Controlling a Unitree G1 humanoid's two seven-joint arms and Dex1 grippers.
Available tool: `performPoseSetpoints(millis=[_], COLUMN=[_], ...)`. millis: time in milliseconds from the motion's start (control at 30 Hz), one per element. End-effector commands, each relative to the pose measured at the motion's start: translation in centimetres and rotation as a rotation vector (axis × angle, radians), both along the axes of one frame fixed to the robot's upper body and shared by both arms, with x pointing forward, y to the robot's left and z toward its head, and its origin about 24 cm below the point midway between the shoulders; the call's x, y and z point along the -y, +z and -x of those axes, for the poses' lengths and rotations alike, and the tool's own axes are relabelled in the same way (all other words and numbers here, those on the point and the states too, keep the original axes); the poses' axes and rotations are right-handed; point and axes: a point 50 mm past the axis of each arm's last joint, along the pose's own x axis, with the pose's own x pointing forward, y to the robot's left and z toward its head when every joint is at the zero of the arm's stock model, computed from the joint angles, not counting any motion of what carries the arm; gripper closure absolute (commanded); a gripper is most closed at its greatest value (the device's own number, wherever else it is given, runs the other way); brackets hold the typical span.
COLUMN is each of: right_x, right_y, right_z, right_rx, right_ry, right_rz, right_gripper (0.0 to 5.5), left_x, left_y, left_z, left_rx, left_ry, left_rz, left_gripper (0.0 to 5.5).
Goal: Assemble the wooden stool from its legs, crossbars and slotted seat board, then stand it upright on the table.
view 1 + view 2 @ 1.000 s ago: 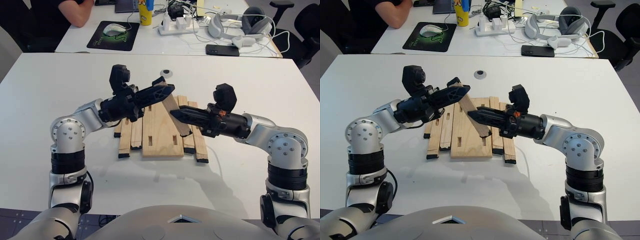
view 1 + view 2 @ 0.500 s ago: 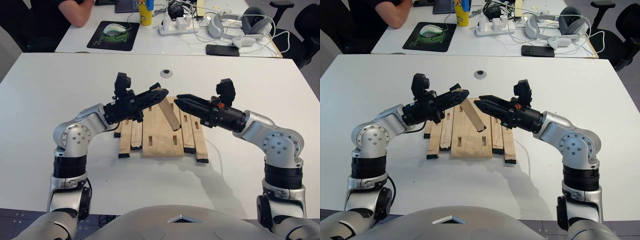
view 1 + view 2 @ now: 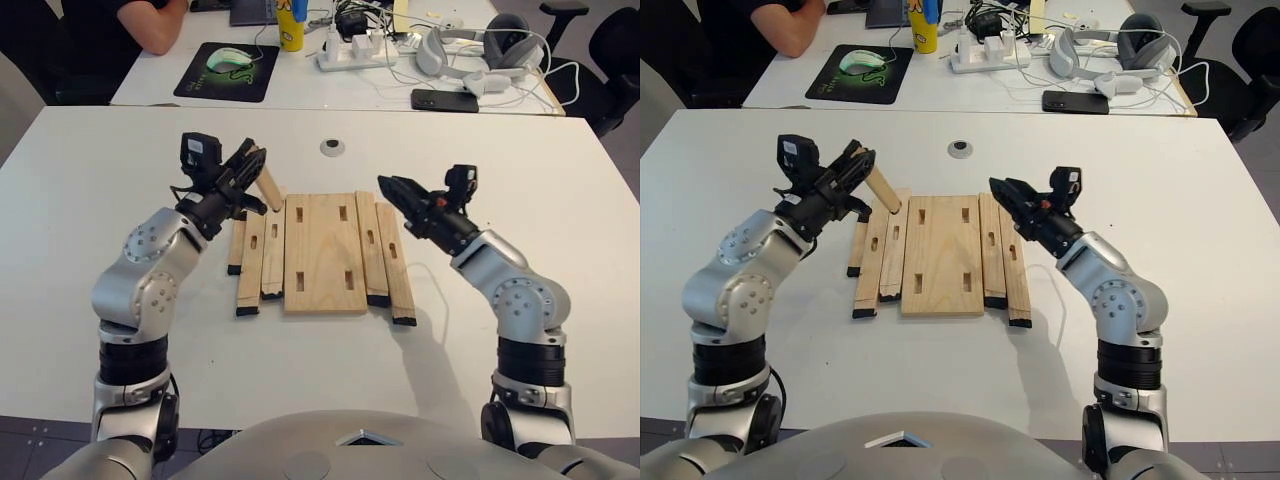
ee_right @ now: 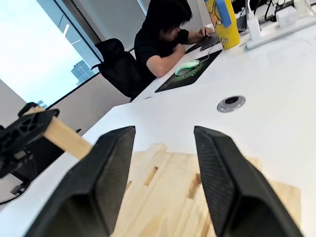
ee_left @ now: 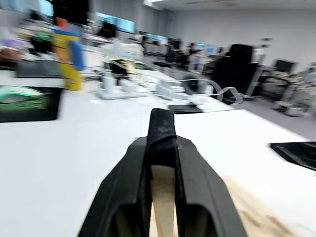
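Note:
The slotted seat board (image 3: 322, 250) lies flat on the white table (image 3: 100, 170), with wooden legs and crossbars beside it on the left (image 3: 250, 262) and on the right (image 3: 394, 262). My left gripper (image 3: 246, 163) is above the board's far-left corner, shut on one wooden piece (image 3: 266, 188) that slants down toward the table; the left wrist view shows the wood (image 5: 163, 197) pinched between the fingers. My right gripper (image 3: 393, 190) is open above the board's far-right corner, with nothing between its fingers (image 4: 106, 173). The right wrist view looks past them at the board (image 4: 168, 207) and the held piece (image 4: 66, 138).
A round cable grommet (image 3: 332, 147) sits in the table just beyond the board. A second desk behind carries a mouse pad (image 3: 226, 70), a phone (image 3: 444, 99), headphones (image 3: 470, 50) and a yellow cup (image 3: 291, 25). Bare tabletop lies to both sides and in front.
My left arm has drawn back to the left, carrying the held wooden piece along and lower. My right gripper has pulled away to the right, off that piece, and stands open.

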Motion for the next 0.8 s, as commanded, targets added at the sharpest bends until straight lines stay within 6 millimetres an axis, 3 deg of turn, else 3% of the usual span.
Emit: performPoseSetpoints(millis=[33,400,800], right_x=[-1.3,-3.6,-4.1], right_y=[-0.6,-1.7,-2.8], right_z=[-0.3,-0.7,-0.9], right_rx=[0.0,-0.02,-0.036], right_ry=[0.02,0.068,0.064], right_rz=[0.037,0.05,0.107], right_gripper=[3.31,3.31,3.31], left_x=[0.1,0.9,2.0], left_y=[-1.2,-2.4,-2.8], left_z=[0.0,0.0,1.1], left_rx=[-0.002,-0.046,-0.103], left_ry=[0.114,0.218,0.22], left_rz=[-0.055,-0.034,0.017], left_gripper=[5.09,5.09,5.09])
